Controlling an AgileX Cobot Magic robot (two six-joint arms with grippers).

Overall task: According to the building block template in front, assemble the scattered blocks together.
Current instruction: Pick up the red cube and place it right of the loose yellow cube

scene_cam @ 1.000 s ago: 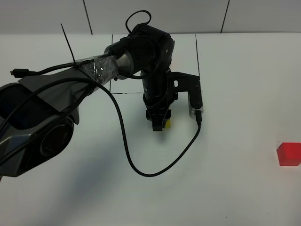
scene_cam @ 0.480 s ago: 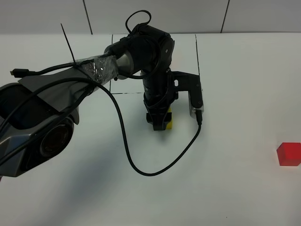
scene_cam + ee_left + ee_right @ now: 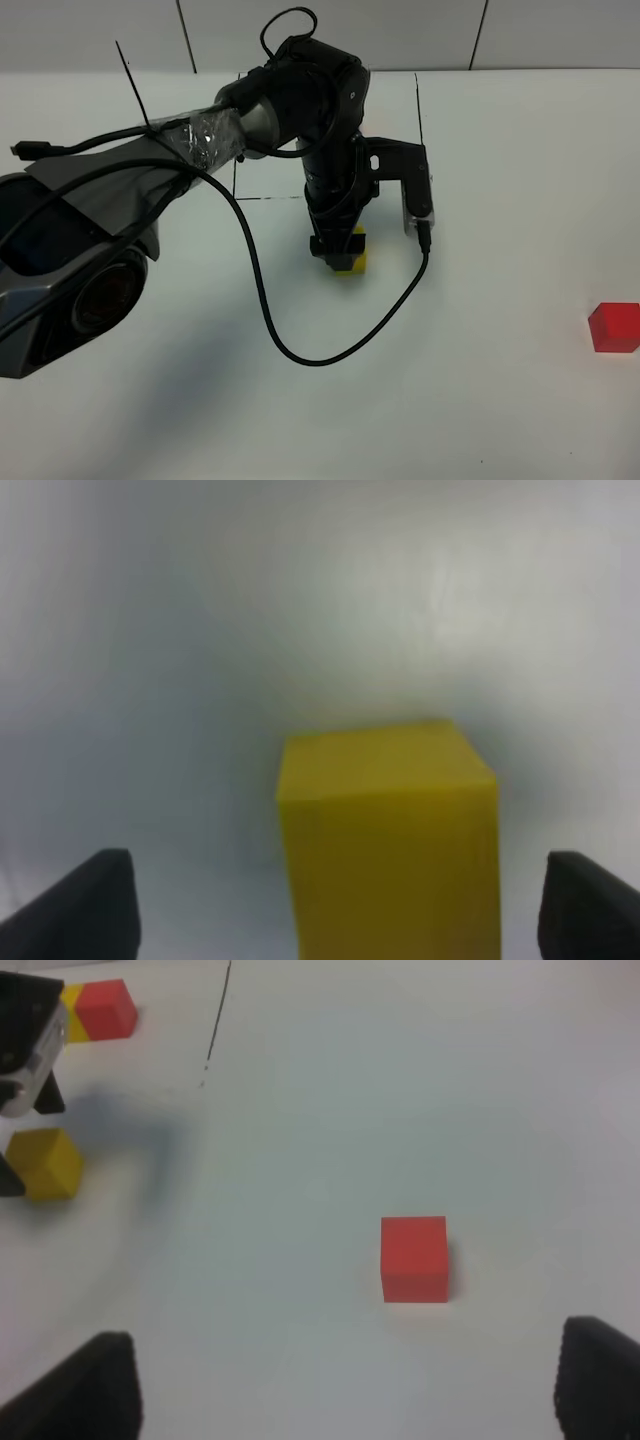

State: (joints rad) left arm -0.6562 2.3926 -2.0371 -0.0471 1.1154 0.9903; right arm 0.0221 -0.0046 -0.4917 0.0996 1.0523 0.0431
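A yellow block (image 3: 352, 262) sits on the white table near the middle. My left gripper (image 3: 335, 250) stands right over it, open; in the left wrist view the block (image 3: 388, 830) lies between the wide-apart fingers (image 3: 90, 905). A red block (image 3: 614, 327) lies alone at the far right and shows in the right wrist view (image 3: 414, 1257). My right gripper (image 3: 345, 1390) is open and empty, short of the red block. The template, a red and a yellow block side by side (image 3: 100, 1008), shows only in the right wrist view, beyond the yellow block (image 3: 45, 1163).
A black cable (image 3: 330, 358) hangs from the left arm and loops over the table in front of the yellow block. Thin black lines (image 3: 420, 110) mark a rectangle at the back of the table. A tiled wall (image 3: 330, 30) rises behind.
The left arm has shifted slightly back and up, and more of the yellow block shows beside the gripper. The red block has not moved.
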